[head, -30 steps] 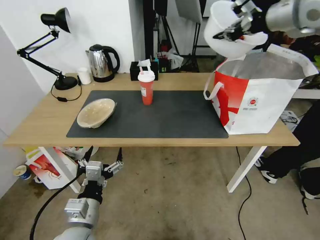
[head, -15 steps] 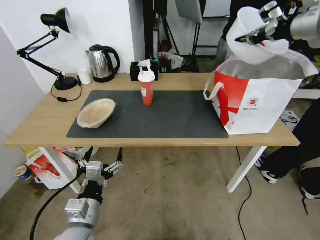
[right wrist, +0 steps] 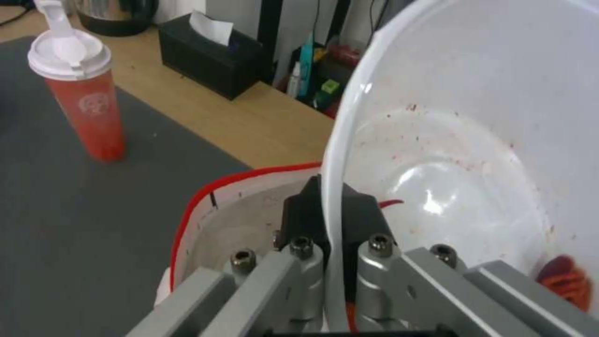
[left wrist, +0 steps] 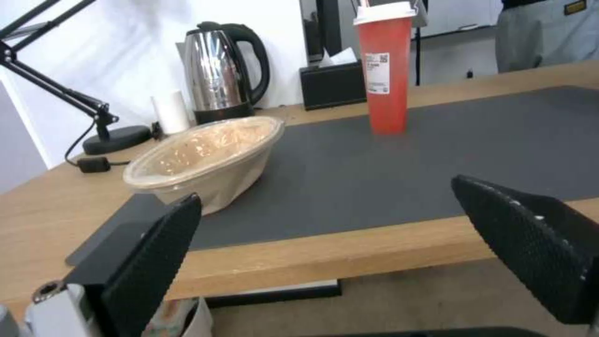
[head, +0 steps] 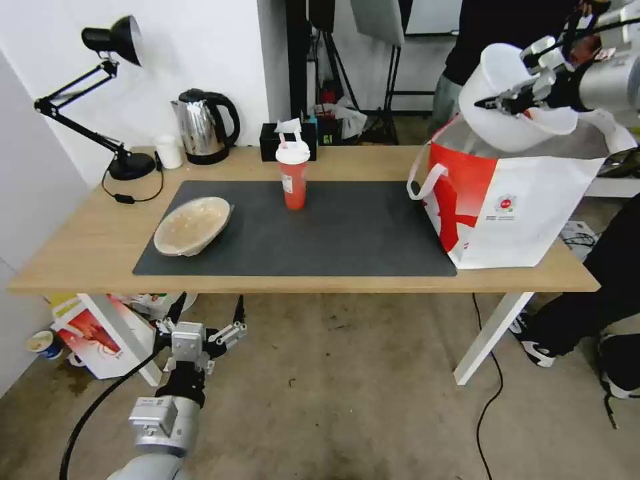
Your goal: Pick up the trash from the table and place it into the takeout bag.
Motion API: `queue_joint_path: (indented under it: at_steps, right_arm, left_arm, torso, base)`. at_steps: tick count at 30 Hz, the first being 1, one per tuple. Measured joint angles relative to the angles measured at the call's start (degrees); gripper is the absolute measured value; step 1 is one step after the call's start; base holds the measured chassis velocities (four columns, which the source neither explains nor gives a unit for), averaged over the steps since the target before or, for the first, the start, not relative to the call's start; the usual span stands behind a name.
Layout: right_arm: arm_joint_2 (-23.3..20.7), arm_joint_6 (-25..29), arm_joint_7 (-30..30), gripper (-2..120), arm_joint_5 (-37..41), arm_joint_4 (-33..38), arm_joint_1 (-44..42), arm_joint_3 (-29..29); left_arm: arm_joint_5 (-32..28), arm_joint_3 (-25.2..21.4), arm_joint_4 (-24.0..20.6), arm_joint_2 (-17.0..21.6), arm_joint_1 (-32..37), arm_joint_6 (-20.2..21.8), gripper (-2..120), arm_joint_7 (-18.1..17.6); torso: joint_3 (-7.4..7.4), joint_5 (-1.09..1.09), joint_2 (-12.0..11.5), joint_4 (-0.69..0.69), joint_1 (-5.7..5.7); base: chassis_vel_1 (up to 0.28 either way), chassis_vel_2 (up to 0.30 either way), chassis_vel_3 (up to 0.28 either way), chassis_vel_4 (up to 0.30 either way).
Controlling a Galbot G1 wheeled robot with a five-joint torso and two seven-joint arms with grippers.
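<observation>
Your right gripper [head: 510, 101] is up over the open mouth of the takeout bag [head: 527, 213], its fingers [right wrist: 306, 210] pinching the rim of the white bowl [head: 513, 120]. One finger sits outside the wall and the other inside. The bowl hangs tilted above the bag's silver lining, and in the right wrist view you can see red specks across its inside and a red scrap near the bottom. The bag stands upright at the right end of the surface [head: 87, 247], partly on the dark mat [head: 347, 233], with a white loop handle hanging on its near-left side.

Your left gripper [head: 200, 327] is parked low in front of the surface, a little above its height, with its fingers [left wrist: 149, 252] spread wide and holding nothing.

The red cup [head: 293, 175] stands upright on the mat near its back edge, white lid on. The tan bowl [head: 193, 225] rests tilted at the mat's left end, well apart from the cup. Behind the mat you have a steel kettle [head: 203, 127], a black tissue box [head: 287, 140] just behind the cup, and a black desk lamp [head: 100, 93] at the far left corner.
</observation>
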Motion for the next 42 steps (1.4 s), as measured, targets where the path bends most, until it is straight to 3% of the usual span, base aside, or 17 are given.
queue_joint_path:
  at_steps: [23,26,32,42]
  right_arm:
    - [-2.3,0.0,0.1,0,-1.6,3.3,-8.1,6.9]
    - [-2.9,0.0,0.3,7,-1.6,4.0,-8.2,7.0]
    - [-4.5,0.0,1.4,34,-2.2,5.2,-7.9,7.0]
    - [-3.9,0.0,3.7,68,-1.2,5.1,-5.5,5.1]
  left_arm:
    - [0.0,0.0,0.0,0.0,0.0,0.0,100,0.0]
    - [0.0,0.0,0.0,0.0,0.0,0.0,100,0.0]
    - [0.0,0.0,0.0,0.0,0.0,0.0,100,0.0]
    - [0.0,0.0,0.0,0.0,0.0,0.0,100,0.0]
  torso:
    - [0.0,0.0,0.0,-0.01,0.0]
    - [0.0,0.0,0.0,0.0,0.0]
    - [0.0,0.0,0.0,-0.01,0.0]
    - [0.0,0.0,0.0,0.0,0.0]
  base:
    - [0.0,0.0,0.0,0.0]
    - [0.0,0.0,0.0,0.0]
    - [0.0,0.0,0.0,0.0]
    - [0.0,0.0,0.0,0.0]
